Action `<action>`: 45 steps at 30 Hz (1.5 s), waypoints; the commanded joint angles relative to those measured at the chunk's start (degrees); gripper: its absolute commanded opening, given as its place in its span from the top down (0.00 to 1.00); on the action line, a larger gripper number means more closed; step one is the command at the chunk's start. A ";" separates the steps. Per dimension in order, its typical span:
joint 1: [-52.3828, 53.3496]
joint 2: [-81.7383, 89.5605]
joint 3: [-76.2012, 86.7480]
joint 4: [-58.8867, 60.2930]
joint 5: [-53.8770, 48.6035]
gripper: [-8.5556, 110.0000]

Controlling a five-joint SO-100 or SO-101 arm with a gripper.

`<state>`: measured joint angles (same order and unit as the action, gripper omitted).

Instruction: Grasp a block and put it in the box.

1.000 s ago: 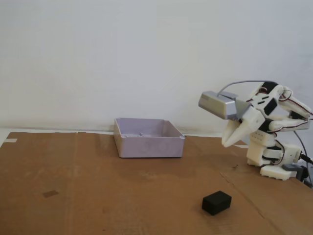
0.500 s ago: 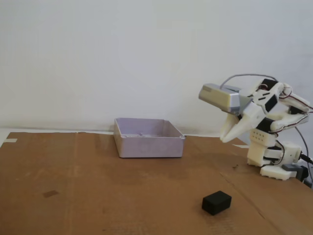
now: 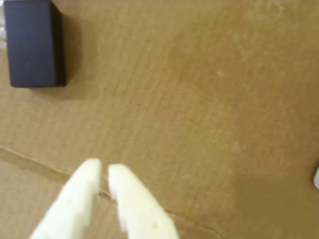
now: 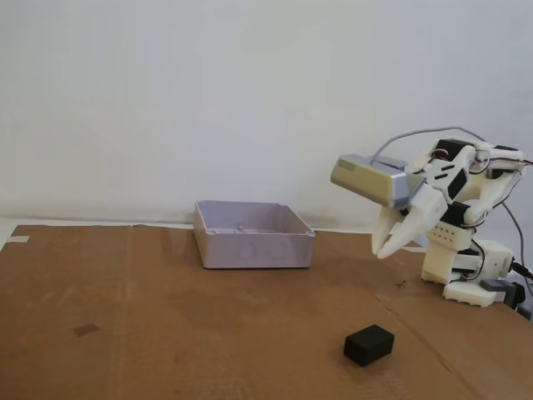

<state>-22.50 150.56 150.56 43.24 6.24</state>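
Note:
The block (image 4: 369, 344) is a small matte black cuboid lying on the cardboard near the front, right of centre. In the wrist view the block (image 3: 34, 44) sits at the top left corner. My gripper (image 4: 381, 249) hangs in the air above and behind it, pointing down to the left. Its white fingers (image 3: 79, 199) rise from the bottom edge of the wrist view, and the gripper (image 3: 103, 168) is shut with only a thin slit between the tips and nothing held. The box (image 4: 254, 247), a shallow pale lavender-grey tray, stands further back, left of the gripper.
Brown cardboard (image 4: 166, 317) covers the table, with a seam (image 3: 30, 159) running under the fingers. The arm's white base (image 4: 466, 271) stands at the right edge with cables beside it. A white wall closes the back. A small dark mark (image 4: 86, 330) lies on the left.
The arm has shifted slightly: the wrist and its grey camera housing moved a little left and the fingertips dipped lower. Block and box have not moved.

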 commanded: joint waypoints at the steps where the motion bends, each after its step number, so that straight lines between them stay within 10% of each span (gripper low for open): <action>1: -1.67 -0.62 -7.65 -2.99 0.00 0.93; 45: -10.99 -40.17 -37.35 -2.99 2.29 0.93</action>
<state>-32.26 109.86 121.03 42.98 6.68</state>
